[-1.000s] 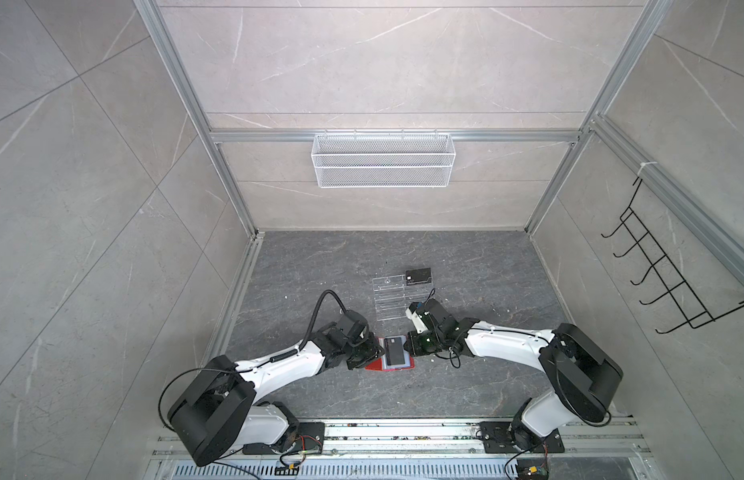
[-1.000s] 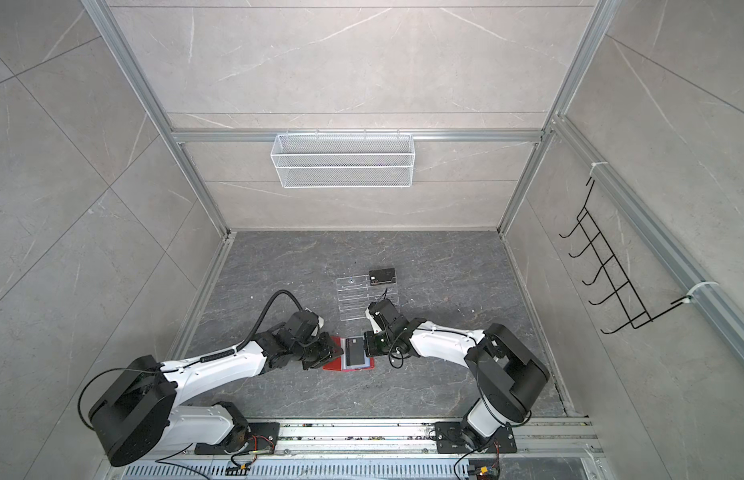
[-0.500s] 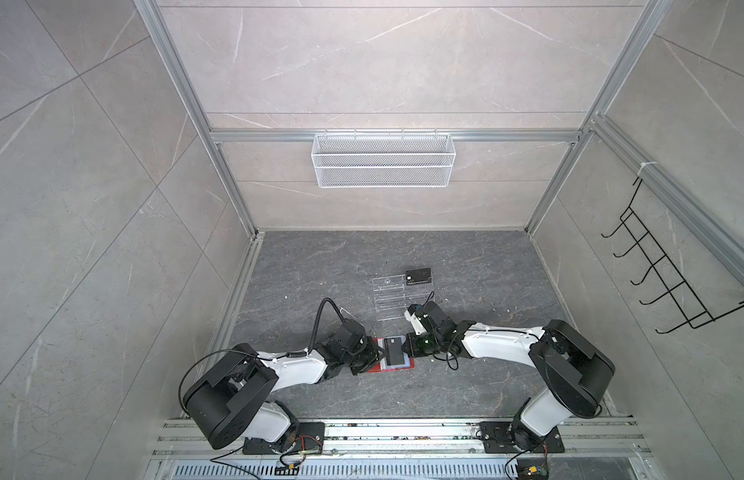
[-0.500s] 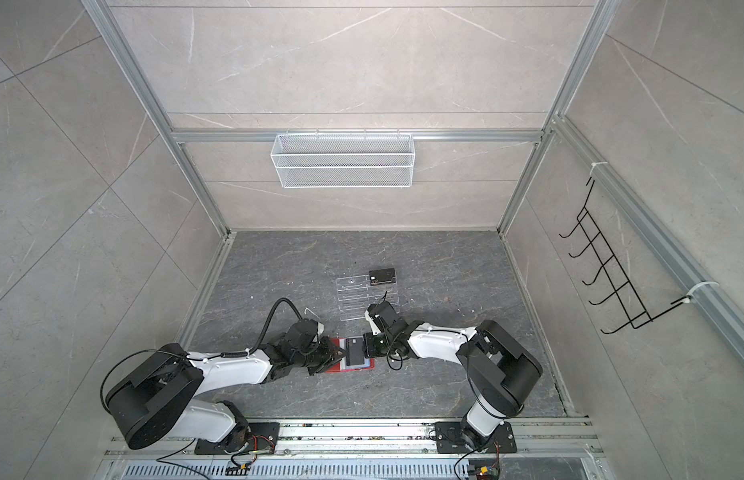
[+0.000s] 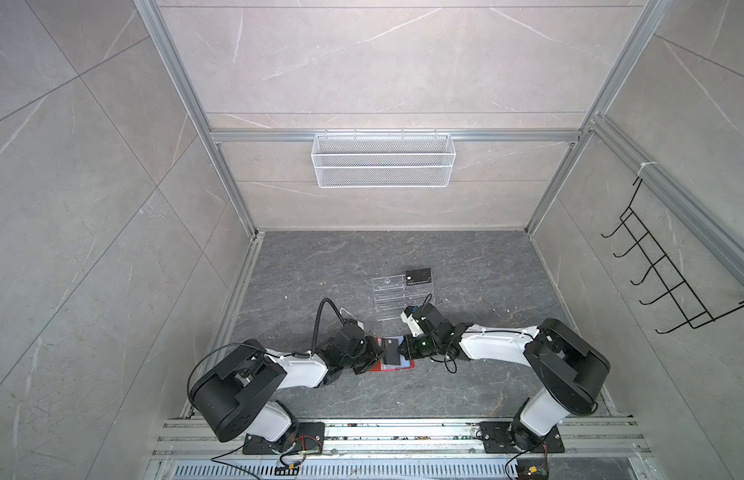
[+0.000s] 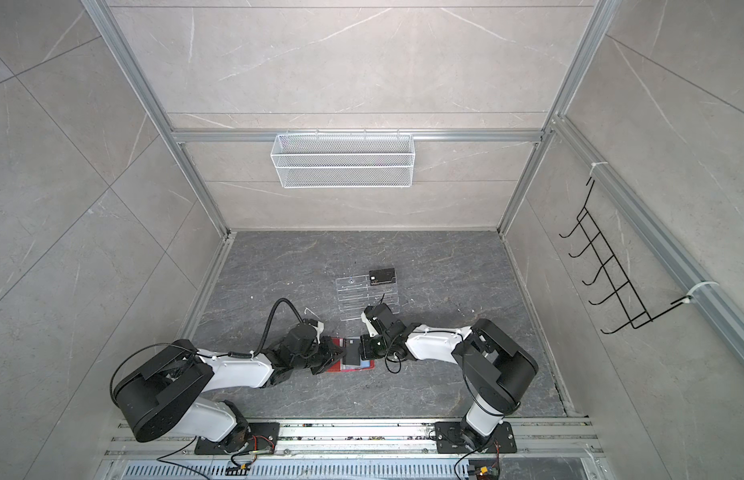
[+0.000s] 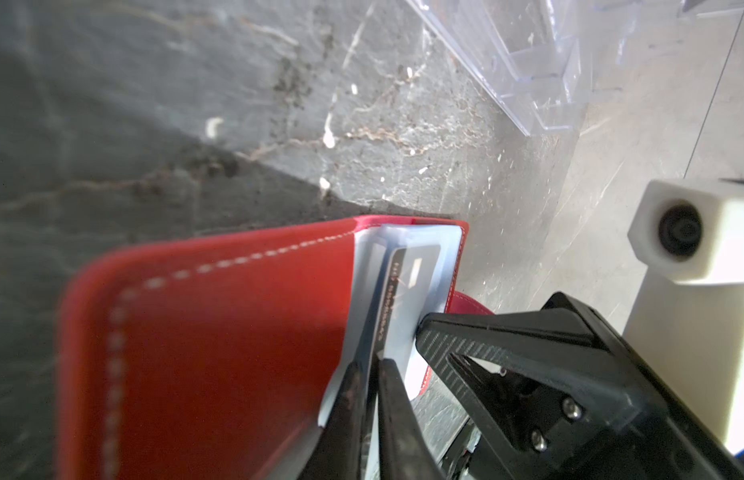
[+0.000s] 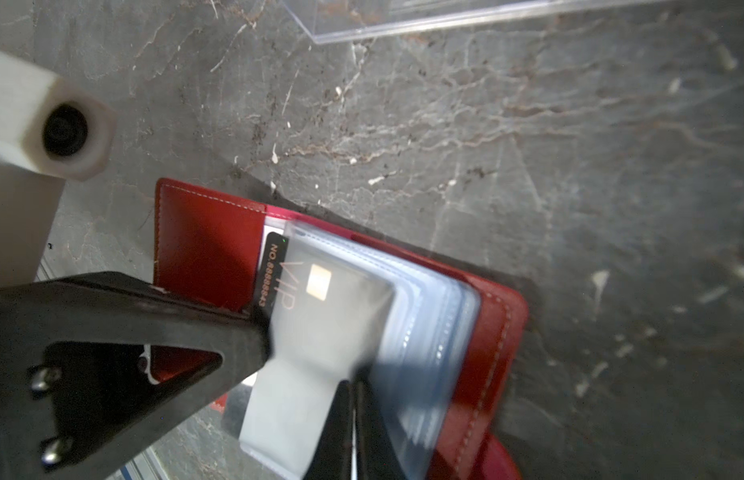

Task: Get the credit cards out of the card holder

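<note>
Since a second ago the left arm has folded lower and its jaws, parted then, have come together; the right arm has barely shifted.

In both top views the left gripper [image 5: 372,358] and right gripper [image 5: 404,349] meet tip to tip over the open card holder [image 5: 399,366]. It lies flat on the grey floor [image 5: 362,266] between the two arms. Only a red strip of it and the dark sleeved card [image 5: 391,353] show between the black fingers, and the jaws are too small to read there. Beyond stands the acrylic rack [image 5: 397,299], faint against the floor, with a rack card [image 5: 418,276] on its far top tier.

In the left wrist view, the card holder's red leather fills the lower part, blurred and cut off by the frame. The left gripper's fingers [image 7: 349,399] are pressed together on a thin dark edge at the holder's open side. That is probably the sleeved card, though some of the clear sleeve [image 7: 447,266] may be caught with it. The right gripper's tip touches that sleeve from the opposite side, and its far half is out of frame.

In the right wrist view, the sleeved card shows pale "VIP" lettering through the plastic. One numbered edge pokes out of the clear sleeve, and the left gripper's tip sits right on it. The right gripper's fingers [image 8: 337,432], blurred and partly cropped, are closed on the clear sleeve's near edge, just beside the card.
</note>
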Available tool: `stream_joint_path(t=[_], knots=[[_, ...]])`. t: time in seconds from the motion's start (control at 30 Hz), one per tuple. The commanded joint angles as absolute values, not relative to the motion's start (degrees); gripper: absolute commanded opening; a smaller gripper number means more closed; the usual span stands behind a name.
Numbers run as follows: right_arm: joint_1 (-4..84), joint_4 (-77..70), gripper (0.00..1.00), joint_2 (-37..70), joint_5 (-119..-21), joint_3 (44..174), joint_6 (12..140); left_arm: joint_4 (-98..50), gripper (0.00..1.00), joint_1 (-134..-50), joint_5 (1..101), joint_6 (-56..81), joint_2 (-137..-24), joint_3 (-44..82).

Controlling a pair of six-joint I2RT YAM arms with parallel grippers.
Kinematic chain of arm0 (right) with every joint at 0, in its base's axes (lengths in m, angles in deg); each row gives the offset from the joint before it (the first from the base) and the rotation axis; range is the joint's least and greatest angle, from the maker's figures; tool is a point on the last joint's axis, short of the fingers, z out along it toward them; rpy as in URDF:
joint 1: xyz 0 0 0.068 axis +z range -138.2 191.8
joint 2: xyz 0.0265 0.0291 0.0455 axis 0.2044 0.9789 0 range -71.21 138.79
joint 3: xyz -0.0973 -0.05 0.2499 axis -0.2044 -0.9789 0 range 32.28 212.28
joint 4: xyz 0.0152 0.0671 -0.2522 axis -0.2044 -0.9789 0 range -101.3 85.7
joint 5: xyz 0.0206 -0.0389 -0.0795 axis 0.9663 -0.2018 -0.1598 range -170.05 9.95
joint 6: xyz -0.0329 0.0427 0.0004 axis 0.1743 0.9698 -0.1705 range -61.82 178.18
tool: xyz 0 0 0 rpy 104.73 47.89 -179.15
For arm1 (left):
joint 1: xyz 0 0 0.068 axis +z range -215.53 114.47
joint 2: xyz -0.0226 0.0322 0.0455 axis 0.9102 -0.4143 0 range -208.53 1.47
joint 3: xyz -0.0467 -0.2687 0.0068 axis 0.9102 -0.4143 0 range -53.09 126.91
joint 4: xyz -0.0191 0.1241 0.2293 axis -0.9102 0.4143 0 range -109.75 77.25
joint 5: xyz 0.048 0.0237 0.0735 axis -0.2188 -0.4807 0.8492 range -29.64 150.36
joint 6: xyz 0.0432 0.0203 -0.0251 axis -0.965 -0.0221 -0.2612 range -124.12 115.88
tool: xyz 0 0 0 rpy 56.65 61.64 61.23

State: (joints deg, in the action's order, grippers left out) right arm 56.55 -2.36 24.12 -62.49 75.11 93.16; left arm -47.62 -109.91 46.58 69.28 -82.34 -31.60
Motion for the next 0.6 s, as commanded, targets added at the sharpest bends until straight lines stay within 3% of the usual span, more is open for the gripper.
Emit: stream_joint_path(t=[0.0, 0.57], knots=[[57.0, -4.8, 0.09, 25.6, -62.9, 73.5, 93.5, -49.3, 0.00, -110.2, 47.3, 69.5, -82.3, -31.4], [57.0, -7.0, 0.10, 25.2, -64.8, 74.6, 93.6, -20.7, 0.00, -110.0, 56.5, 65.2, -60.2, -31.3]])
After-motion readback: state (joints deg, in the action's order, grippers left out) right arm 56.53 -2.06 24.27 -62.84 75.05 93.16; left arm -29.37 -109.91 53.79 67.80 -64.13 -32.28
